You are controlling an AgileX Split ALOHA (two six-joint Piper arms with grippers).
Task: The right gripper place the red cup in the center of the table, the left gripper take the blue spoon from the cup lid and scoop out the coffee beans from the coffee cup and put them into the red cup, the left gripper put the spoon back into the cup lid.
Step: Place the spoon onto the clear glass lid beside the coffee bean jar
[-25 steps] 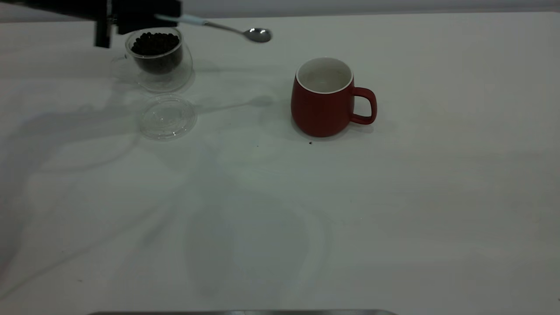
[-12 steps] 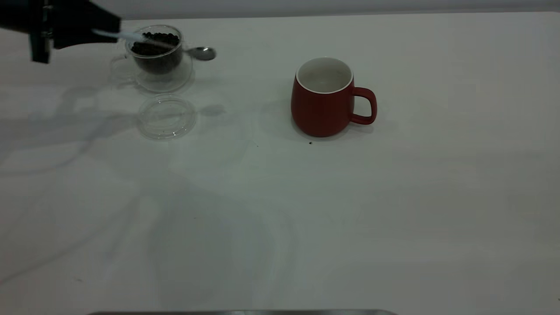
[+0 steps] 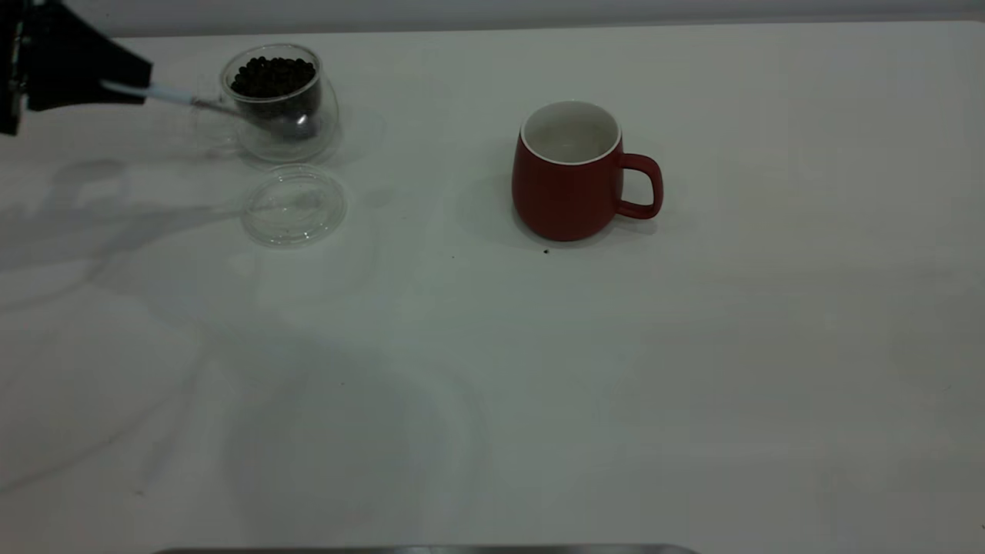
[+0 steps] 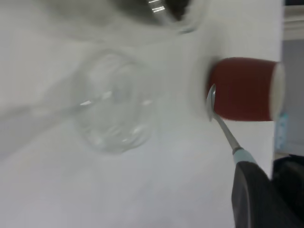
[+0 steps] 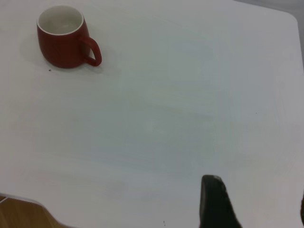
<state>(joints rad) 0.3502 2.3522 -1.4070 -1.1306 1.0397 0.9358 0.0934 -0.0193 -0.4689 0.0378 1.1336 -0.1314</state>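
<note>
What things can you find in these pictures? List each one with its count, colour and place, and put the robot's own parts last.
red cup: one, dark red with white inside, upright near the table's middle, handle toward the right arm's side.
coffee cup: one, clear glass, far left.
coffee beans: one heap, near black, inside the coffee cup.
cup lid: one, clear glass, flat on the table in front of the coffee cup.
blue spoon: one, pale blue handle, metal bowl, held beside the coffee cup.
table: one, white.
left gripper: black, far left, jaws clamping the spoon handle.
right gripper: black, well away from the red cup.
</note>
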